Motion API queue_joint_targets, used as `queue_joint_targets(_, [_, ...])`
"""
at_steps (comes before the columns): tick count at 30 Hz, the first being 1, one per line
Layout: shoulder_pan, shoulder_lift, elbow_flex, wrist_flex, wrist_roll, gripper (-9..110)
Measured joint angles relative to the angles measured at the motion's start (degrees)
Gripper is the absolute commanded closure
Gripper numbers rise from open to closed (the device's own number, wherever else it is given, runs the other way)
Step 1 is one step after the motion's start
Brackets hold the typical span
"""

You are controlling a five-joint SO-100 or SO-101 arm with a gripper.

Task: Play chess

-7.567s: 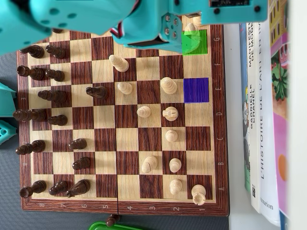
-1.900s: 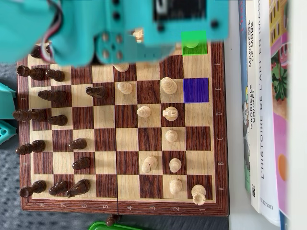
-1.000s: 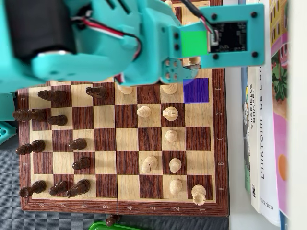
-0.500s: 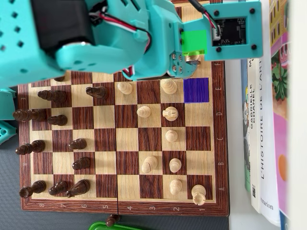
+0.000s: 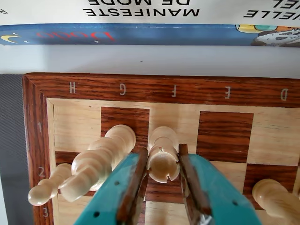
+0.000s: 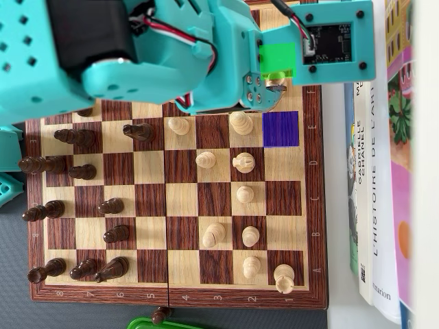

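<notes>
At 12 o'clock on the chessboard [image 6: 312,205], overhead view, the arm is at the right edge, only a little way from where it was earlier, barely shifting in the last half second; judged: piece lifted, transfer under way. Blue target square [image 6: 280,129] sits empty at 6 o'clock of the pincer [image 5: 162,183]. Wrist view: pincer narrowly open, both pads pressed on the white rook [image 5: 162,154], which stands between them over the F file, rows 1-2. Two pale pieces lean at 9 o'clock.
</notes>
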Motion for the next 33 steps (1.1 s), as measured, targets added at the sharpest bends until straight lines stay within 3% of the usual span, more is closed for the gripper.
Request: queue_joint_targets(33, [0.26,0.0,0.0,0.0,-0.7,88])
